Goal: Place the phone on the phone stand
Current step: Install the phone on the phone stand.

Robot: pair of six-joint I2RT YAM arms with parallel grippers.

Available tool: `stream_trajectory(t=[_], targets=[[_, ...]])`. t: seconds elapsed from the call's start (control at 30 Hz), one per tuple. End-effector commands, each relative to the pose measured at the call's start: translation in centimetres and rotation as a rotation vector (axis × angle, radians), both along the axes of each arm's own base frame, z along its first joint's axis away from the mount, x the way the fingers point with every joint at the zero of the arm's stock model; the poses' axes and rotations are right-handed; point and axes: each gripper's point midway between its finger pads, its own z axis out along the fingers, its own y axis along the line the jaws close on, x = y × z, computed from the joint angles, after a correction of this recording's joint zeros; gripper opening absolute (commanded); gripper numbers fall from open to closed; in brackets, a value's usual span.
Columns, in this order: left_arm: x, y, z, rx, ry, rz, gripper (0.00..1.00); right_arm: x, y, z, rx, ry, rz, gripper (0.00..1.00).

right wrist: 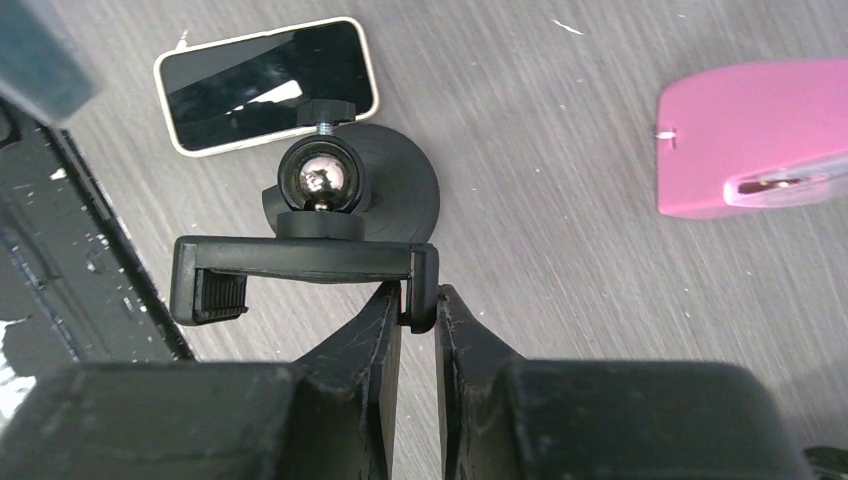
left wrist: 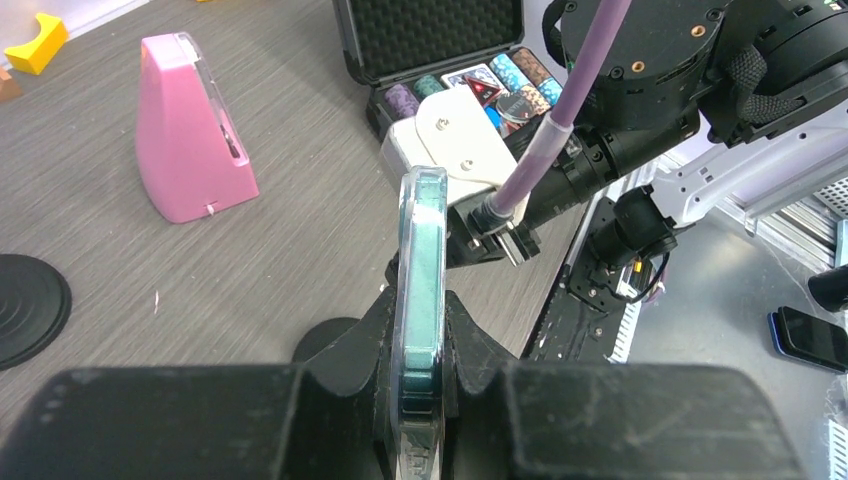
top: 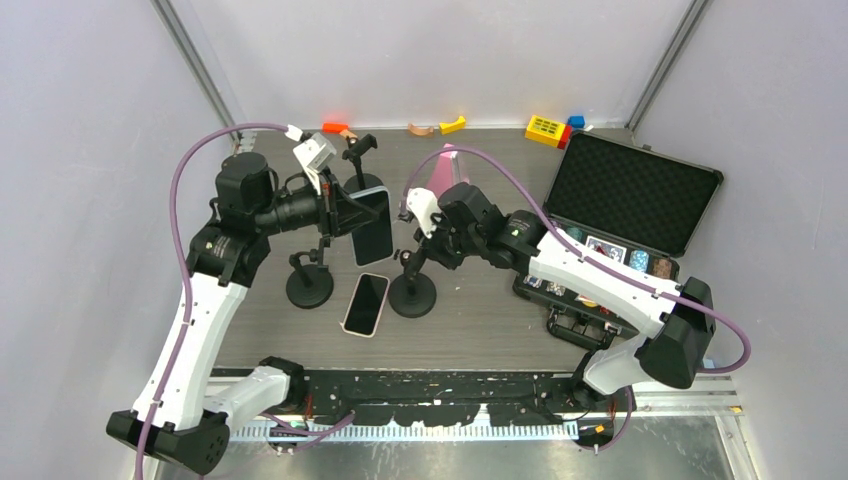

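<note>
Right wrist view, lower centre: right hand [right wrist: 418,297] pinches the phone stand [right wrist: 300,258] clamp (presumably steadying it); left hand [left wrist: 420,305] pinches the phone [left wrist: 420,220] edgewise for insertion.

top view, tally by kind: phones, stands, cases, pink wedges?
Phones: 2 (held phone, flat phone)
Stands: 3 (left stand, middle stand, back stand)
Case: 1
Pink wedge: 1
Total: 7
</note>
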Motion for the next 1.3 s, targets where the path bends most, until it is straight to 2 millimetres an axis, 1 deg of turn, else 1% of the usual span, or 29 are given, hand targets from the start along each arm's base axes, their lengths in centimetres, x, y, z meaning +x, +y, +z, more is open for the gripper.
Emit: stream_trajectory(t=[0.0,0.17,0.3,0.43,0.53,0.57,0.77,0.9,1.03,1.1,1.17,1.27], targets=[[-0.4,-0.1,2.5,-0.046,-0.099,-0.018,0.00,3.3,-0.3,5.1,0.102,-0.185,-0.133,0.00],[-0.2,0.0,2.1,-0.034,-0.103,-0.011,0.00,4.2,-0.7,5.0,0.106,-0.192,-0.185,0.00],[-0.5,-0.4,1.6,-0.053,-0.104,-0.045,0.00,4.3,-0.7,4.2,0.114,-0.166,-0.202,0.00],[-0.6,-1.1,1.2,-0.091,-0.102,-0.094,0.00,4.1,-0.2,3.2,0.133,-0.104,-0.197,0.00],[-0.2,-1.3,1.0,-0.095,-0.115,-0.101,0.00,4.5,-0.3,2.8,0.155,-0.054,-0.222,0.00],[-0.1,-1.3,0.9,-0.097,-0.117,-0.104,0.00,4.3,-0.1,2.5,0.160,-0.033,-0.212,0.00],[-0.7,-2.1,1.7,-0.142,-0.143,-0.192,0.00,3.7,0.0,1.4,0.169,0.023,-0.201,0.00],[-1.0,-2.8,2.5,-0.205,-0.164,-0.252,0.00,3.6,0.1,0.6,0.164,0.045,-0.205,0.00],[-0.8,-3.1,2.7,-0.234,-0.170,-0.270,0.00,3.7,0.1,0.5,0.169,0.056,-0.211,0.05],[-0.8,-3.1,2.7,-0.230,-0.177,-0.273,0.00,3.7,0.0,0.7,0.174,0.057,-0.214,0.11],[-0.8,-3.1,2.6,-0.228,-0.176,-0.277,0.00,3.6,-0.1,0.9,0.176,0.057,-0.213,0.20],[-0.9,-3.1,2.5,-0.225,-0.177,-0.277,0.00,3.5,-0.2,1.4,0.177,0.056,-0.205,0.29]])
